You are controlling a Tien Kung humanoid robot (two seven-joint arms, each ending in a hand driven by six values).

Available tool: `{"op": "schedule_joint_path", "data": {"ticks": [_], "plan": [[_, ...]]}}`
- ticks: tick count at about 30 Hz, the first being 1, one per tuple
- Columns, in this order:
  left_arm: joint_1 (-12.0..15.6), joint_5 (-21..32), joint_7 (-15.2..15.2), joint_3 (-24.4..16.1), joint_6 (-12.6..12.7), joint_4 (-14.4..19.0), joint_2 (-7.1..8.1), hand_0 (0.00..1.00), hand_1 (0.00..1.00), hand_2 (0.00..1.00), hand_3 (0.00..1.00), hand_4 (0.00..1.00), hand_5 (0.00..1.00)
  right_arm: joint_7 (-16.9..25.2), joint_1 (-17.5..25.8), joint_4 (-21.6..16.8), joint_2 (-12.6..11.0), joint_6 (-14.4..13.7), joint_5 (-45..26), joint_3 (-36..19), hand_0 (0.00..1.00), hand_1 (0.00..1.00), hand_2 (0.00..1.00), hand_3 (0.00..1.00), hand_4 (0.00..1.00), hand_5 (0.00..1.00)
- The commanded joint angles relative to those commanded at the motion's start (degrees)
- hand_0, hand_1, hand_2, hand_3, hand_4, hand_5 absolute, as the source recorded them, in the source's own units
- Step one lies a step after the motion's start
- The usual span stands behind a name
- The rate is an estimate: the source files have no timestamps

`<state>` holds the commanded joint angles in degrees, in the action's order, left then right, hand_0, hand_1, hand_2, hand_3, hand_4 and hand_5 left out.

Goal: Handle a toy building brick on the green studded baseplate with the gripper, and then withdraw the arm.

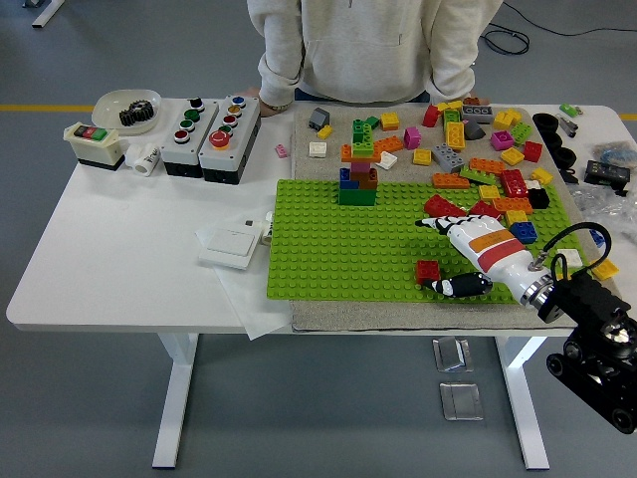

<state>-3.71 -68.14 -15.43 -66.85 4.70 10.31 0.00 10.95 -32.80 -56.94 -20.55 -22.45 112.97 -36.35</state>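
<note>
Green studded plastic fills the middle of the table [119, 259]: the baseplate [338, 254] lies flat on a grey felt-like mat, which likely keeps it from sliding when bricks are pressed down. On the baseplate's near right part sits a small red brick [428, 272], square and knobbed on top, standing alone and apart from the short stack of bricks [357, 171] at the baseplate's far edge. The right robot hand [456, 256], white shell with black-tipped fingers, rests over the baseplate just right of that red brick. Its fingers are spread, thumb low beside the brick and the others reaching toward the loose pile, and it holds nothing; I judge it is lined up to pinch the brick from the side. Loose bricks [478, 149], hard and glossy in many colours, lie scattered beyond the baseplate's far right corner, within easy reach. A person [363, 45] stands at the far side of the table.
</note>
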Motion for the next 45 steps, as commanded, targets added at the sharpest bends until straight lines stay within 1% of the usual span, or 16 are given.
{"op": "schedule_joint_path", "data": {"ticks": [11, 15, 24, 26, 28, 30, 31, 36, 37, 42, 43, 45], "plan": [[0.10, -0.30, -0.03, -0.12, -0.03, 0.00, 0.00, 0.781, 0.722, 0.689, 0.572, 0.591, 0.629, -0.08, -0.06, 0.53, 0.21, 0.08, 0.15, -0.11, 0.665, 0.694, 0.810, 0.876, 0.893, 0.317], [0.09, -0.30, -0.01, -0.12, -0.06, 0.00, 0.00, 0.781, 0.723, 0.687, 0.572, 0.591, 0.628, -0.21, 0.08, -0.01, -0.09, 0.36, 0.14, -0.13, 0.665, 0.695, 0.811, 0.876, 0.892, 0.316], [-0.08, -0.27, 0.04, -0.25, -0.08, 0.00, 0.00, 0.780, 0.722, 0.687, 0.572, 0.591, 0.628, -0.38, 0.90, -5.80, -2.38, 0.52, -0.73, 0.04, 0.666, 0.695, 0.811, 0.877, 0.893, 0.315], [-0.10, -0.22, 0.07, -0.28, -0.07, 0.00, 0.00, 0.780, 0.722, 0.688, 0.574, 0.591, 0.628, -0.37, 1.07, -7.08, -2.80, 0.38, -1.02, 0.19, 0.667, 0.695, 0.802, 0.864, 0.891, 0.316], [-0.13, -0.36, 0.03, -0.38, -0.09, 0.00, 0.00, 0.780, 0.722, 0.688, 0.574, 0.591, 0.628, 0.56, 1.33, -9.09, -3.47, -0.04, -1.93, 0.55, 0.667, 0.695, 0.802, 0.864, 0.891, 0.316], [-0.13, -0.31, 0.06, -0.38, -0.08, 0.00, 0.00, 0.780, 0.722, 0.688, 0.574, 0.591, 0.628, 1.39, 1.47, -10.55, -4.00, 0.53, -2.59, 0.77, 0.667, 0.695, 0.802, 0.864, 0.891, 0.316], [-0.14, -0.28, 0.06, -0.40, -0.06, 0.00, 0.00, 0.779, 0.720, 0.687, 0.573, 0.591, 0.628, 1.94, 1.42, -11.08, -4.31, 0.69, -2.72, 1.05, 0.603, 0.646, 0.717, 0.588, 0.792, 0.374], [-0.16, -0.21, 0.04, -0.42, -0.05, 0.00, 0.00, 0.779, 0.720, 0.687, 0.573, 0.591, 0.628, 3.35, 0.80, -11.38, -5.16, 1.81, -2.68, 2.29, 0.603, 0.646, 0.717, 0.588, 0.792, 0.374], [-0.16, -0.22, 0.03, -0.42, -0.05, 0.00, 0.00, 0.781, 0.725, 0.687, 0.575, 0.591, 0.628, 3.38, 0.76, -11.35, -5.18, 1.88, -2.67, 2.35, 0.646, 0.663, 0.720, 0.553, 0.770, 0.510], [-0.13, 0.01, 0.02, -0.29, -0.05, 0.00, 0.00, 0.781, 0.725, 0.687, 0.575, 0.591, 0.628, 3.52, 0.24, -10.93, -5.39, 3.03, -2.14, 3.47, 0.646, 0.663, 0.720, 0.553, 0.770, 0.510], [-0.15, 0.01, 0.01, -0.26, -0.06, 0.00, 0.00, 0.780, 0.721, 0.687, 0.575, 0.591, 0.628, 3.42, 0.12, -10.82, -5.40, 3.30, -1.96, 3.74, 0.690, 0.679, 0.727, 0.562, 0.778, 0.522], [-0.17, 0.15, 0.02, -0.10, -0.10, 0.00, 0.00, 0.780, 0.721, 0.687, 0.575, 0.591, 0.628, 3.25, -0.09, -10.55, -5.45, 3.67, -1.60, 4.25, 0.690, 0.679, 0.727, 0.562, 0.778, 0.522]]}}
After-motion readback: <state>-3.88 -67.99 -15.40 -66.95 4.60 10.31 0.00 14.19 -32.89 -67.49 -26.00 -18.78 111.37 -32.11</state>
